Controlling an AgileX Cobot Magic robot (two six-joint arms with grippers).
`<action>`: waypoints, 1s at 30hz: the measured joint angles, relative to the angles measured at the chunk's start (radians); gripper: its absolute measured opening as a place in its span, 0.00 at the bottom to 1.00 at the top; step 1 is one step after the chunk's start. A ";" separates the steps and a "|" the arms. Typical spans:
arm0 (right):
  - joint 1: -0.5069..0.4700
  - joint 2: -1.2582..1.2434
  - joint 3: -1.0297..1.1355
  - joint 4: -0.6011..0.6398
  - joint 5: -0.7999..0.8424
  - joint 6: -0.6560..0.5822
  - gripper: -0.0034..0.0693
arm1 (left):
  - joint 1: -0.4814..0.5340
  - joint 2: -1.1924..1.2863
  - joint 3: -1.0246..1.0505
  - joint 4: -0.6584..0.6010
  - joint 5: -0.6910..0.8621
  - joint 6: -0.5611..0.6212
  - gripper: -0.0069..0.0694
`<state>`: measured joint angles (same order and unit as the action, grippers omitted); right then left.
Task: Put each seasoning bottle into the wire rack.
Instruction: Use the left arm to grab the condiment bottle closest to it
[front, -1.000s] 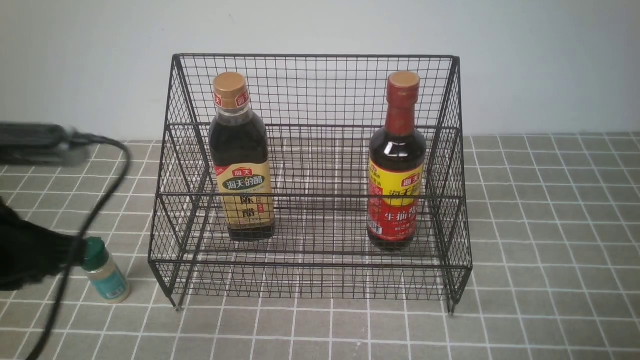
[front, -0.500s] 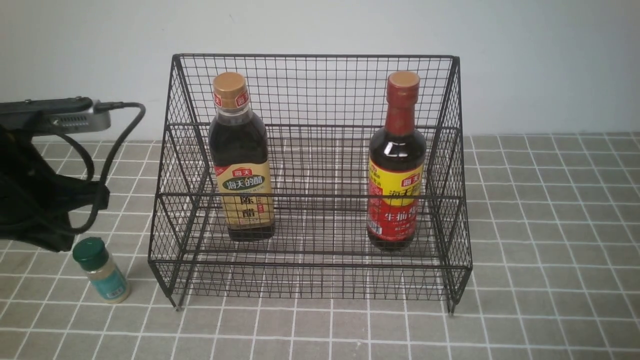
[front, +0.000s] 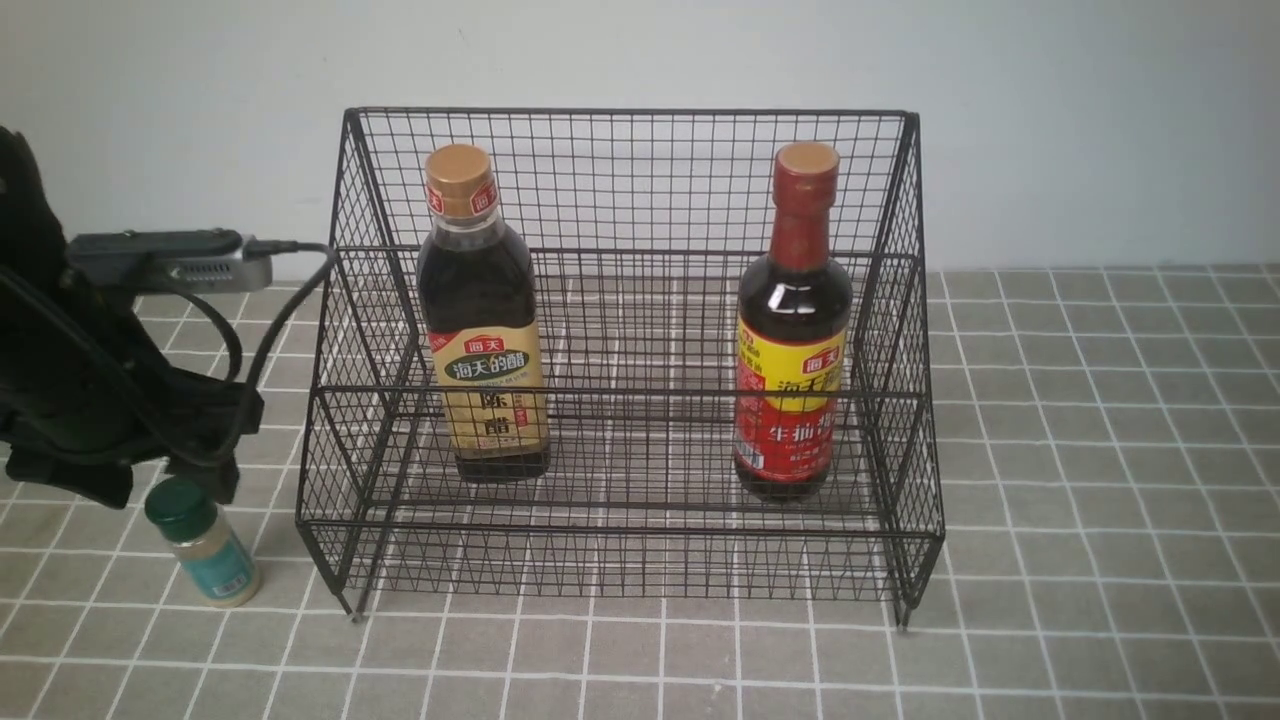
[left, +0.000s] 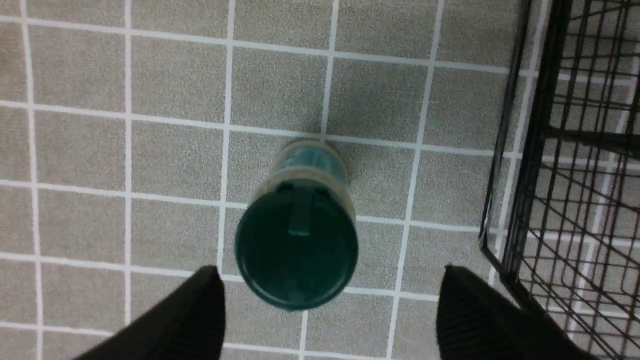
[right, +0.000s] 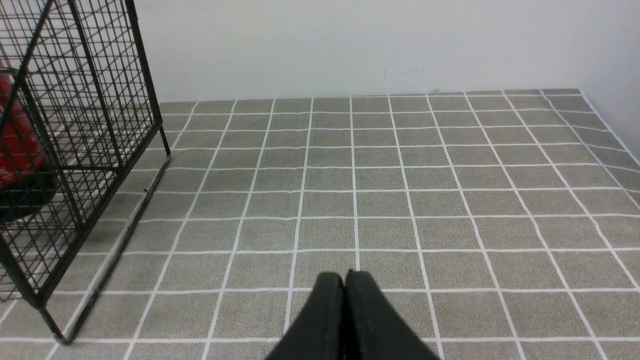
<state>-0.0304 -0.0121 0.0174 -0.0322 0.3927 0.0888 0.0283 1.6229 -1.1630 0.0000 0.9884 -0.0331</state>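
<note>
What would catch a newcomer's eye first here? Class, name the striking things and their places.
A big black wire rack stands mid-table, holding a gold-capped dark bottle on its left and a red-necked bottle on its right. Outside its left front corner, a small green-capped shaker stands on the tiles, the left gripper open above it.

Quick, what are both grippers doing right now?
Left gripper: open, fingers either side of the green-capped shaker, not gripping it.
Right gripper: shut, holding nothing.
</note>
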 joint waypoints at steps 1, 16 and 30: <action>0.000 0.000 0.000 0.000 0.000 0.000 0.03 | 0.000 0.010 0.000 0.000 -0.006 0.000 0.81; 0.000 0.000 0.000 0.000 0.000 0.000 0.03 | 0.000 0.111 0.000 0.059 -0.053 0.000 0.80; 0.000 0.000 0.000 0.000 0.000 0.000 0.03 | 0.000 0.065 -0.036 0.106 0.088 -0.037 0.53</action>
<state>-0.0304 -0.0121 0.0174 -0.0322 0.3927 0.0888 0.0283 1.6879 -1.1991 0.1061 1.0761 -0.0702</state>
